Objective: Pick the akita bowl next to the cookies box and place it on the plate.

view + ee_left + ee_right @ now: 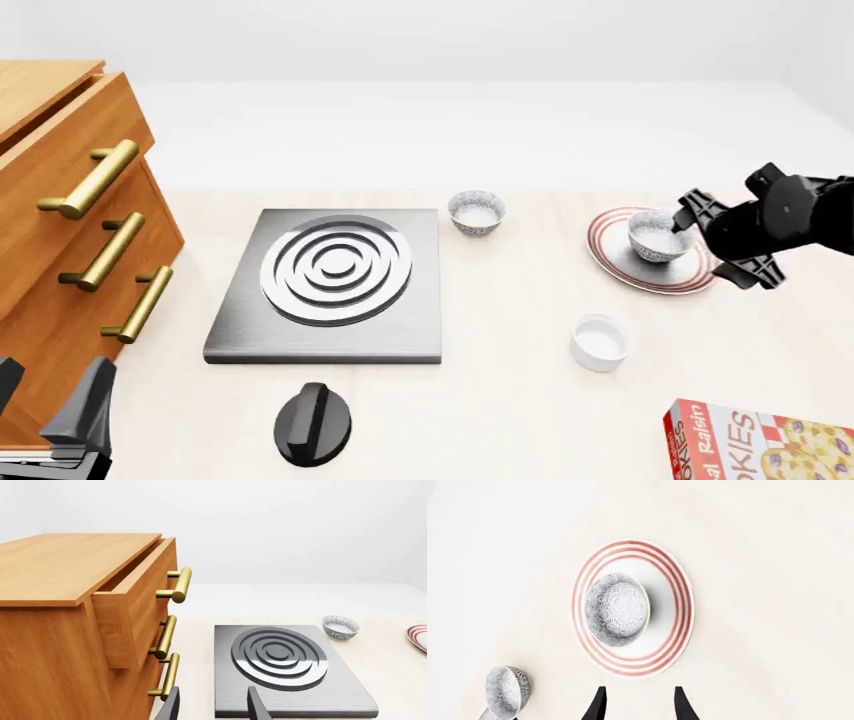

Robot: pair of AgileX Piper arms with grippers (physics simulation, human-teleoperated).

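Note:
An akita bowl [657, 237] [617, 609], grey-and-white speckled, sits upright on the red-ringed plate [614, 262] [675, 605]. My right gripper [710, 243] [639, 704] hovers just right of the plate, open, with nothing between its fingers and clear of the bowl. A second bowl of the same kind [475, 212] [341, 627] [507, 690] stands beside the stove's far right corner. The cookies box [761, 440] lies at the near right edge, partly cut off. My left gripper [54, 420] [213, 707] is open at the near left, beside the cabinet.
A grey stove slab with ring burner [334, 270] [287, 665] lies mid-left, with a black knob [312, 422] in front of it. A wooden cabinet [67, 230] with brass handles stands at the left, its top drawer [133, 600] pulled partly out. A white ramekin [599, 341] sits near the plate.

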